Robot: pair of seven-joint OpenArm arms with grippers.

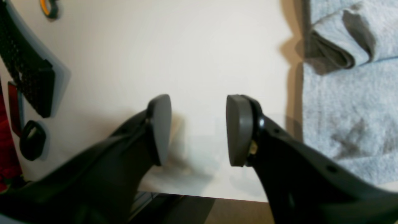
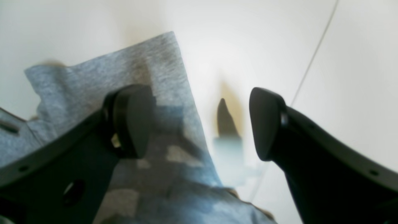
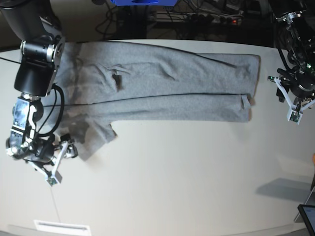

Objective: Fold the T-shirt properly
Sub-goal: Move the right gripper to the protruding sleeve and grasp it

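Note:
The light grey T-shirt (image 3: pixel 162 81) lies flat across the far half of the white table (image 3: pixel 177 177), folded into a long band. One short sleeve (image 3: pixel 93 135) sticks out toward the front at the left. My right gripper (image 2: pixel 199 124) hovers open over that sleeve (image 2: pixel 108 74). Its left finger (image 2: pixel 133 121) is above the cloth, the other above bare table, and nothing is pinched between them. My left gripper (image 1: pixel 199 130) stands open over bare table just off the shirt's hem end (image 1: pixel 351 109), holding nothing.
Cables and equipment crowd the space behind the table's far edge (image 3: pixel 197 19). A dark device (image 3: pixel 307 216) sits at the front right corner, and a white label (image 3: pixel 61 227) at the front left. A black mesh strap (image 1: pixel 28 71) and a ring (image 1: pixel 31 144) lie beyond my left gripper.

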